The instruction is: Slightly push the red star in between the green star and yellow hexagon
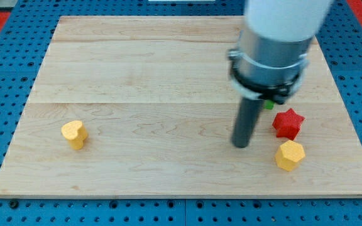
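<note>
The red star [288, 123] lies at the view's right on the wooden board [137, 75]. The yellow hexagon [290, 155] sits just below it, nearly touching. Only a small green bit of the green star [268, 105] shows above and to the left of the red star; the arm hides most of it. My tip [241, 145] rests on the board to the left of the red star and the yellow hexagon, apart from both.
A yellow heart-shaped block [74, 134] sits far off at the view's left. The arm's wide grey and white body [275, 44] hangs over the upper right of the board. Blue pegboard surrounds the board.
</note>
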You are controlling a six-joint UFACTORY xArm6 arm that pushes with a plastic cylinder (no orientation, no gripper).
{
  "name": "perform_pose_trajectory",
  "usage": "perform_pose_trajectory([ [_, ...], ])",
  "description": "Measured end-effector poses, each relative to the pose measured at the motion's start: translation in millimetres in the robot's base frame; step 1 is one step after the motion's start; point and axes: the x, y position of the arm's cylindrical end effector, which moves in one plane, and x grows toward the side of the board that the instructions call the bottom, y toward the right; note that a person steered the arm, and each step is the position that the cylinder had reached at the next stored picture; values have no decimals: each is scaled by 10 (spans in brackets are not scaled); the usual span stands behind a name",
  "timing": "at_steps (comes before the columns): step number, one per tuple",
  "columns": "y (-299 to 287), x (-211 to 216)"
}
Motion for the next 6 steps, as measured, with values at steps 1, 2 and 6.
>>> perform_pose_trajectory([
  [1,295,576],
  [2,677,812],
  [6,1673,-404],
])
